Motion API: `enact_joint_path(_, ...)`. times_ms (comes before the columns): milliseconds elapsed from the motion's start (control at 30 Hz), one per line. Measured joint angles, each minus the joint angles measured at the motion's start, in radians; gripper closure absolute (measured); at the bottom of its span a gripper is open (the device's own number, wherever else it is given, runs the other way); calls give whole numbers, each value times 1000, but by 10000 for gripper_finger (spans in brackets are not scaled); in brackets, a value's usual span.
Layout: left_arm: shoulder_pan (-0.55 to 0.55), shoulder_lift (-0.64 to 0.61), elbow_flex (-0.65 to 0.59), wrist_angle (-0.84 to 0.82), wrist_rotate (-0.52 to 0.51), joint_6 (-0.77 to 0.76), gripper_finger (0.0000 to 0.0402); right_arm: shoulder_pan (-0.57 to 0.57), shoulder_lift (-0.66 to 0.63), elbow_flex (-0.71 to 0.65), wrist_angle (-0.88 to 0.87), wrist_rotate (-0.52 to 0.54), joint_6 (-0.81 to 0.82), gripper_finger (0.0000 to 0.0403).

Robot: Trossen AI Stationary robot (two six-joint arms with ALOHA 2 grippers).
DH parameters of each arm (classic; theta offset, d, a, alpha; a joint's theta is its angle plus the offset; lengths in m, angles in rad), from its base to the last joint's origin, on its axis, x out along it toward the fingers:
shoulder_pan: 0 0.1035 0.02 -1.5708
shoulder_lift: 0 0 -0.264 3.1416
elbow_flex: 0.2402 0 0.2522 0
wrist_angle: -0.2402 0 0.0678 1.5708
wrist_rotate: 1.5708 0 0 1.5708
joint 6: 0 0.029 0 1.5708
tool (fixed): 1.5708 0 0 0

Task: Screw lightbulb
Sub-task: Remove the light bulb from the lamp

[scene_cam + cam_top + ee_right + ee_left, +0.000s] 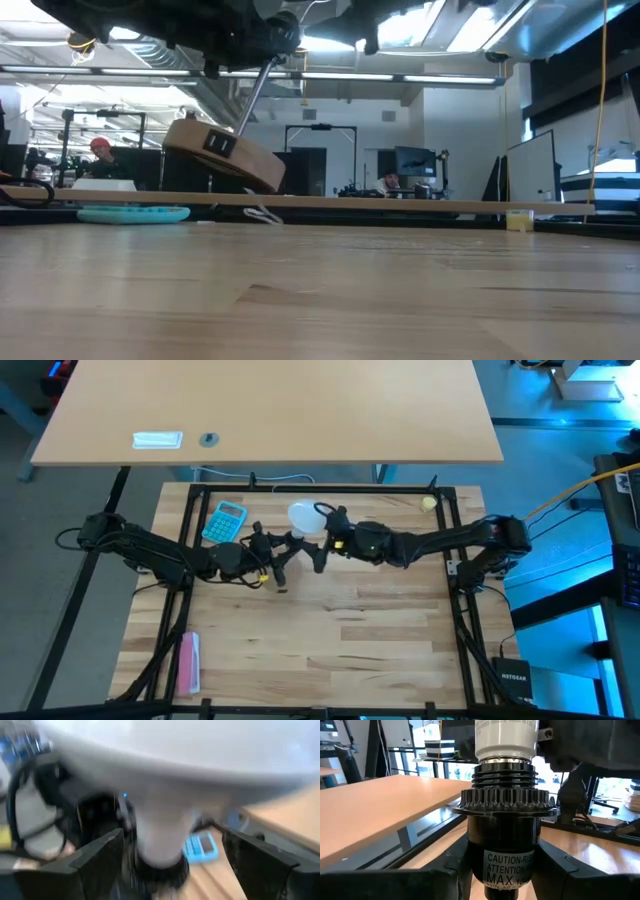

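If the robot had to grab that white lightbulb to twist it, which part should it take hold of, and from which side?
Probably the narrow white neck of the lightbulb, just below the dome, pinched across from two opposite sides. There the cone is slim enough to sit between the fingers, while the dome is broad and smooth. The metal threads already meet the black socket, held by the left gripper, so the base must stay free.

I see the lightbulb (303,515), white with a round dome narrowing to its base, held up off the tabletop (330,650) near the back middle. Its ribbed metal base (silvery threads partly showing) sits in a black socket (502,845).
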Motion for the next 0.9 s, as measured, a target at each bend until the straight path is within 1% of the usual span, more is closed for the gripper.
enact_joint_path(67, 0, 0, 0, 1, 0, 0, 266, 0, 37, 0, 112, 13, -1, 68)
enact_joint_path(167, 0, 0, 0, 0, -1, -3, 266, -2, 75, 0, 222, 36, -4, 74)
enact_joint_path(233, 0, 0, 0, 0, -1, -5, 266, -9, 82, 1, 248, 37, -4, 80)
enact_joint_path(300, -2, 0, 0, 1, -1, -6, 266, -15, 82, 10, 244, 37, -4, 95)
enact_joint_path(400, -7, 0, 0, 2, -5, -9, 266, -16, 82, 18, 234, 36, -33, 144)
enact_joint_path(533, -10, 0, 0, 6, 2, -2, 266, -10, 82, 34, 212, 20, -94, 241)
enact_joint_path(567, -10, 0, 0, 5, 7, 1, 266, -10, 82, 37, 204, 13, -98, 242)
enact_joint_path(700, -10, -1, 0, 4, 72, -18, 266, -14, 74, 47, 167, -79, -103, 242)
enact_joint_path(767, -10, -9, 0, 6, 131, -33, 266, -14, 71, 52, 164, -158, -107, 242)
enact_joint_path(833, -11, -21, 0, 5, 235, -34, 266, -14, 65, 56, 164, -275, -109, 243)
enact_joint_path(900, -8, -32, 0, 5, 388, -46, 266, -16, 59, 57, 164, -450, -110, 243)
